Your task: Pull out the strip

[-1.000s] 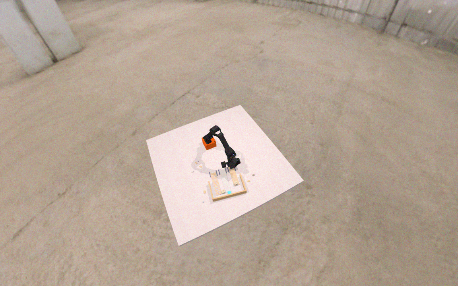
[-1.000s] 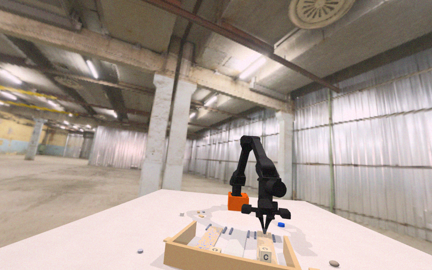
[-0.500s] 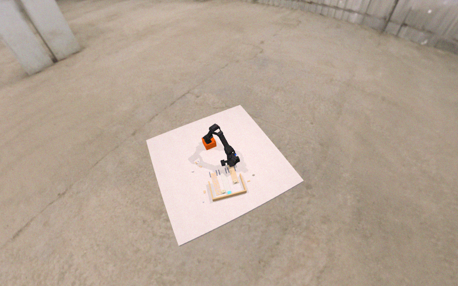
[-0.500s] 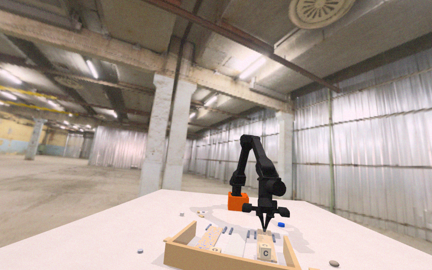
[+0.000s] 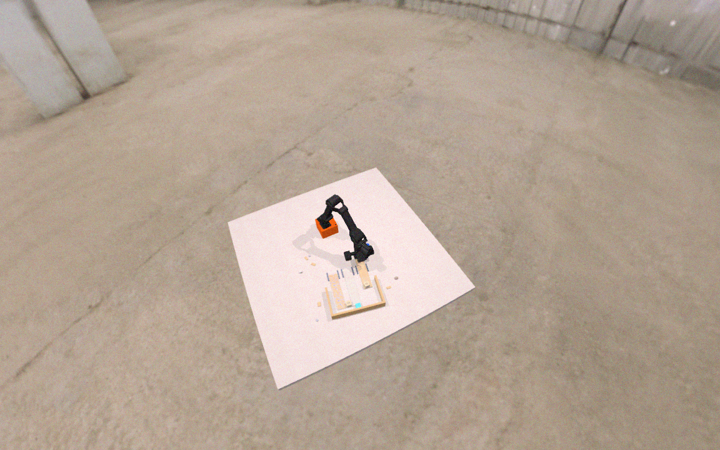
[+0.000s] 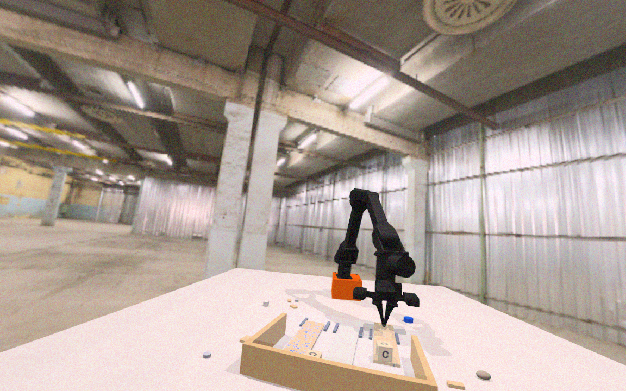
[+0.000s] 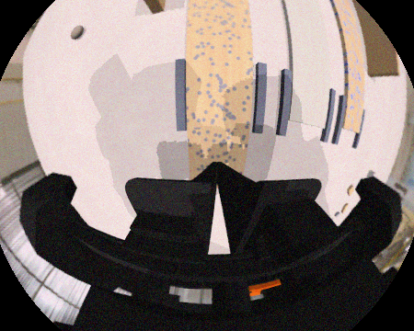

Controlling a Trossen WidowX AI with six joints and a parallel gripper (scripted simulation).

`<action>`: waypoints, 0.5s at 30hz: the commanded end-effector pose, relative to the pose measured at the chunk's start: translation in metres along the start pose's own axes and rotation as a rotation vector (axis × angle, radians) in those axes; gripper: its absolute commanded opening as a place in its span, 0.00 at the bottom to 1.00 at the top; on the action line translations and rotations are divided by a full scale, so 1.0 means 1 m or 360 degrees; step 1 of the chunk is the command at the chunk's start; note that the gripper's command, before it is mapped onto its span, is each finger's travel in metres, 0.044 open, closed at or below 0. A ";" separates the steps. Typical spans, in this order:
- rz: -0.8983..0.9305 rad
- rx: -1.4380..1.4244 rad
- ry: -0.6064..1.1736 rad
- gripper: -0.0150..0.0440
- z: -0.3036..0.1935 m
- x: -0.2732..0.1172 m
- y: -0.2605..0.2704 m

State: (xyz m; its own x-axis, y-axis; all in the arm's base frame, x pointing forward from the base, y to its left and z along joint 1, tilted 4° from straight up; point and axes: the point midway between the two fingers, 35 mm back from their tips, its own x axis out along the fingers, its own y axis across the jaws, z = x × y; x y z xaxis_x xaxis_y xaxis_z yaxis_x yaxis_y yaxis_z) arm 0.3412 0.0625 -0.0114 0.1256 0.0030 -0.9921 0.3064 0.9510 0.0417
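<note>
My gripper [image 5: 359, 261] [image 6: 384, 324] [image 7: 216, 165] is shut with nothing visible between its fingertips. The tips are down at the robot-side end of the right speckled wooden strip [image 5: 364, 273] [image 6: 389, 334] [image 7: 218, 41]; whether they touch it is hard to tell. A pale cube marked C [image 5: 367, 284] [image 6: 385, 352] sits on that strip, towards its far end. Another cube marked C [image 5: 349, 304] [image 6: 313, 354] is at the far end of the left speckled strip [image 5: 337, 288] [image 6: 305, 335] [image 7: 355, 60]. A pale plain strip [image 6: 342, 344] [image 7: 310, 69] lies between them. The wrist view shows neither cube.
A wooden frame [image 5: 370, 307] [image 6: 305, 364] [image 7: 377, 41] walls the strips on three sides. Dark rails [image 7: 180, 94] [image 6: 370, 333] flank the strips at the robot side. A blue disc [image 6: 407, 319], a stone [image 5: 396, 277] [image 6: 483, 374] [image 7: 77, 32] and small scraps lie around.
</note>
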 end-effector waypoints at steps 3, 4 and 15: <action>-0.0014 -0.0003 0.0033 0.25 -0.016 0.004 -0.001; -0.0014 -0.0003 0.0033 0.25 -0.017 0.004 -0.001; -0.0014 -0.0003 0.0035 0.25 -0.035 0.004 -0.001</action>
State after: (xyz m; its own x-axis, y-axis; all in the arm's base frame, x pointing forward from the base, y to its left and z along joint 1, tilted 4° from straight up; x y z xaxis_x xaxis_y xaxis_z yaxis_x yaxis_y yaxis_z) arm 0.3193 0.0703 -0.0141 0.1245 0.0043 -0.9922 0.3066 0.9509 0.0425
